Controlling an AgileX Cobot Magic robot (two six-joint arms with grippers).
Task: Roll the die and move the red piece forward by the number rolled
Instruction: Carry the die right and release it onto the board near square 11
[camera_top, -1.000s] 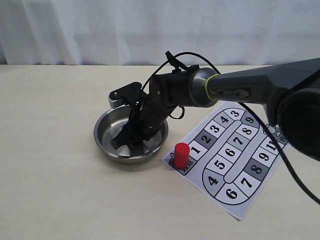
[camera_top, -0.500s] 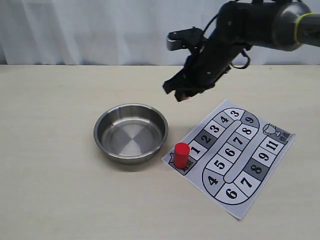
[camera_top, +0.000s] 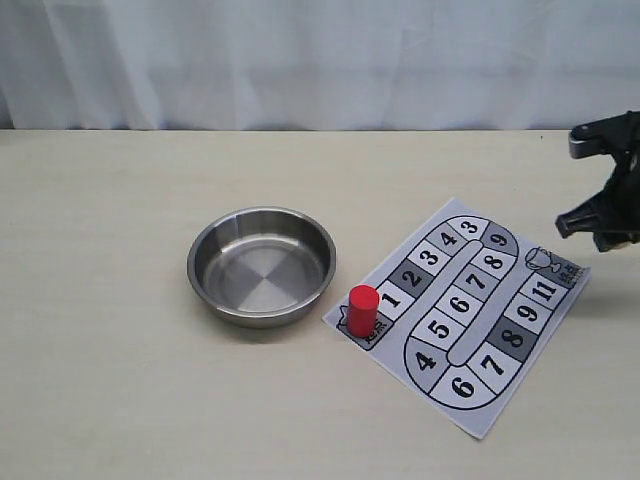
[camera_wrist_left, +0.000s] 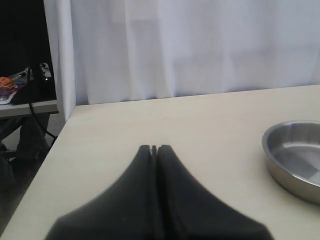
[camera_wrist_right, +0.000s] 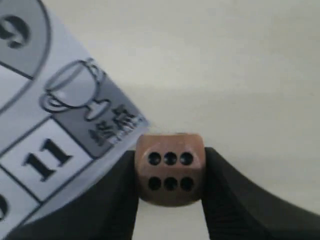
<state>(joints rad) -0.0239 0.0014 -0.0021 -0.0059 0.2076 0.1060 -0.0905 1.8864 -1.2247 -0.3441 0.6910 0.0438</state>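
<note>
The wooden die is clamped between the black fingers of my right gripper, its six-dot face turned to the wrist camera. That gripper hangs at the far right edge of the exterior view, just past the board's trophy corner; the die itself is hidden there. The red piece stands upright on the start square of the paper board, beside square 1. My left gripper is shut and empty over bare table, out of the exterior view.
An empty steel bowl sits left of the board, and its rim also shows in the left wrist view. A white curtain backs the table. The table's edge lies near the left gripper.
My right gripper rose out of the bowl with the die, swung up over the board and now hangs at the far right beyond the trophy square. The bowl is left empty.
</note>
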